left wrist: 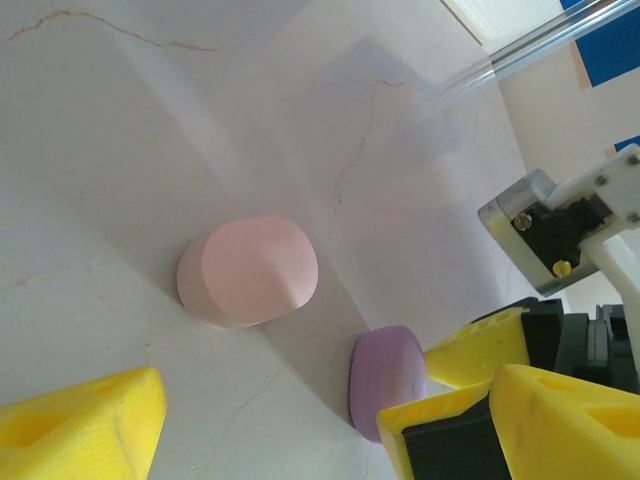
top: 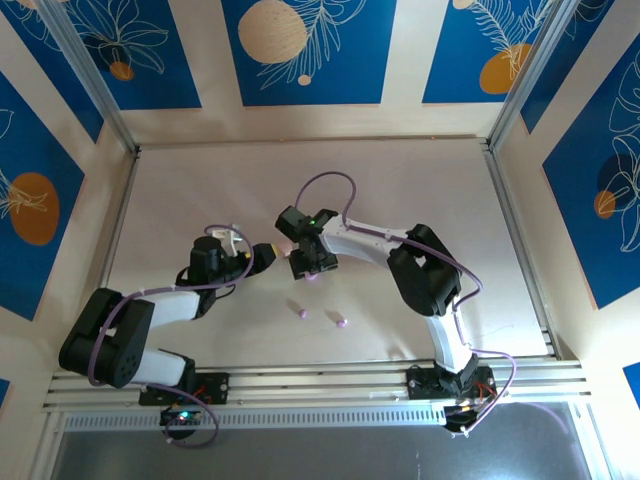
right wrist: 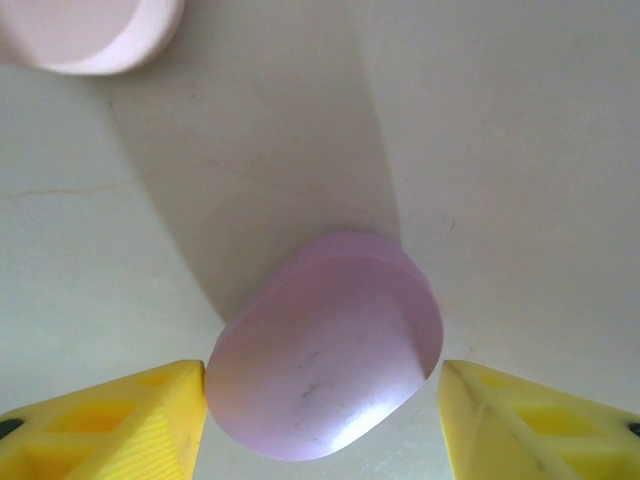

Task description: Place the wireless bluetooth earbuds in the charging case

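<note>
Top: tiny pink and purple plastic earbuds (top: 333,317) loose on pale bench (top: 420,190), count unclear. Left wrist: left end effector (left wrist: 320,430) apart, purple oval charging case (left wrist: 385,375) half hidden. Right wrist: right end effector (right wrist: 325,385) flanks it, clamped or not I cannot tell.

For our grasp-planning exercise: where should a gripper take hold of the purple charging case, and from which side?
Probably from above, with the fingers closing on its two opposite curved side walls. The purple charging case lies flat, its smooth top offers no edge to pinch, and the right gripper straddles it that way.
</note>
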